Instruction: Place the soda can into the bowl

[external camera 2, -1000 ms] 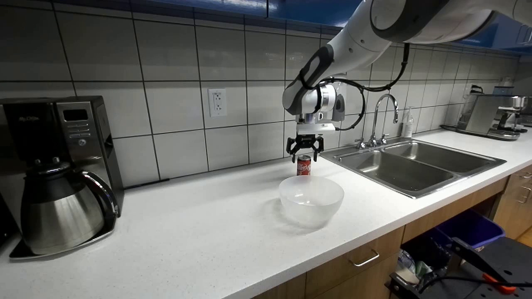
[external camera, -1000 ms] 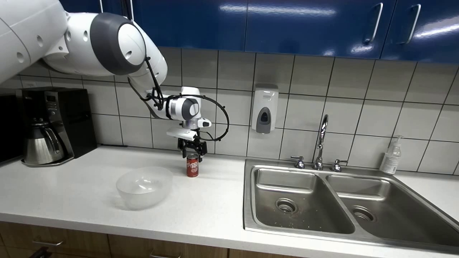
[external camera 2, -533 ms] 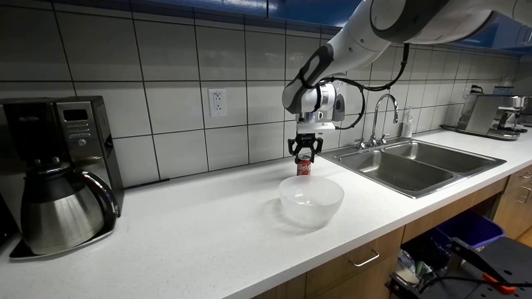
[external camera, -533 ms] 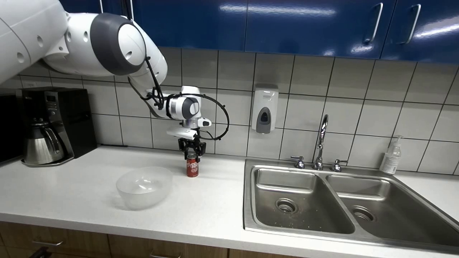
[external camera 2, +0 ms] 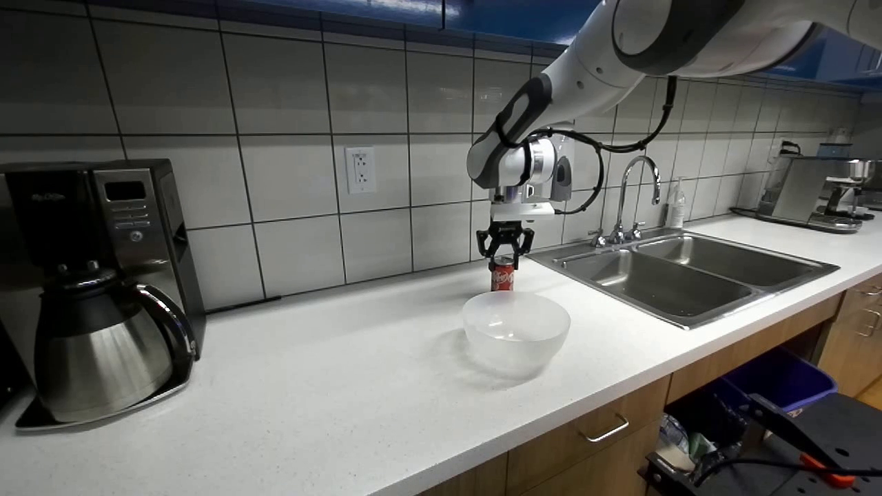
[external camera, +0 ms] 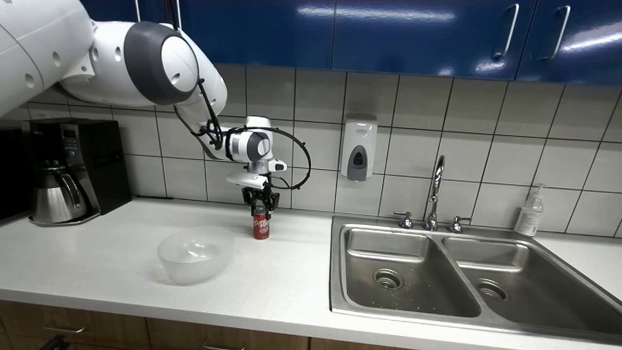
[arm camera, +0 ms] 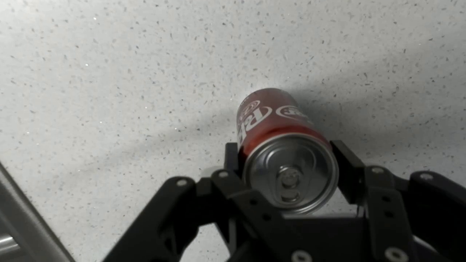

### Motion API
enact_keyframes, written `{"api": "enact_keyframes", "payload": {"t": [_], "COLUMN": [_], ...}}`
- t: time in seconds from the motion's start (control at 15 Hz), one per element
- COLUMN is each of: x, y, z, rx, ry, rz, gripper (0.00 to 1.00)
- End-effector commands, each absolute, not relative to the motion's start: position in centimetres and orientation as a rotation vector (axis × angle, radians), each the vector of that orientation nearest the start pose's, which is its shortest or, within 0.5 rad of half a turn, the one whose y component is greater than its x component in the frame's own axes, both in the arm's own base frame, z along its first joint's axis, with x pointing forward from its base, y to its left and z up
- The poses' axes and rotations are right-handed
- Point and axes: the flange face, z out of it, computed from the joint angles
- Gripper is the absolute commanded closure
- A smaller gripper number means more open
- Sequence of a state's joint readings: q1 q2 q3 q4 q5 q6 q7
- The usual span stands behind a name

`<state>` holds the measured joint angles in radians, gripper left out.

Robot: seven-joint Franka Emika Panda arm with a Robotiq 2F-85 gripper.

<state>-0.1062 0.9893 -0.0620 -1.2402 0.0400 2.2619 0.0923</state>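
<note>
The soda can point(external camera: 261, 229) is red with a silvery top and upright, at the back of the white counter. In an exterior view the soda can point(external camera 2: 502, 280) appears behind the bowl, its base partly cut off by the rim. From the wrist view I look down on the lid and the red side of the can point(arm camera: 269, 120). Black fingers press on both sides of its upper part, so my gripper point(arm camera: 287, 160) is shut on it. The clear, frosted bowl point(external camera: 194, 265) stands beside the can, nearer the counter's front edge; nothing shows inside it.
A steel double sink point(external camera: 340, 272) with faucet point(external camera: 434, 194) lies on the far side of the can from the coffee maker point(external camera: 92, 165). Behind the can rises a tiled wall with a soap dispenser point(external camera: 358, 146). Blue cabinets point(external camera: 257, 34) hang above.
The fingers have moved inward from apart to contact with both sides of the can. Gripper and can have shifted very slightly together; the bowl has stayed put.
</note>
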Motion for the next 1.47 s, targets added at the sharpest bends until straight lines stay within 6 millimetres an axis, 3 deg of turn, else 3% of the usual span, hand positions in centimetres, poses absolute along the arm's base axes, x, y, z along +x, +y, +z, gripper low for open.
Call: {"api": "enact_keyframes", "payload": {"t": [0.0, 0.4, 0.67, 1.4], "x": [73.2, 70.7, 68.9, 61.9], "y": [-12.3, -14.0, -15.0, -15.2], "z": [17.3, 18.7, 20.8, 26.4], "rx": [-3.134, -3.148, -3.159, -3.157], "ry": [0.395, 0.438, 0.459, 0.486], "rz": [-0.05, -0.009, -0.009, -0.02], "gripper": [0.62, 0.62, 0.62, 0.62]}}
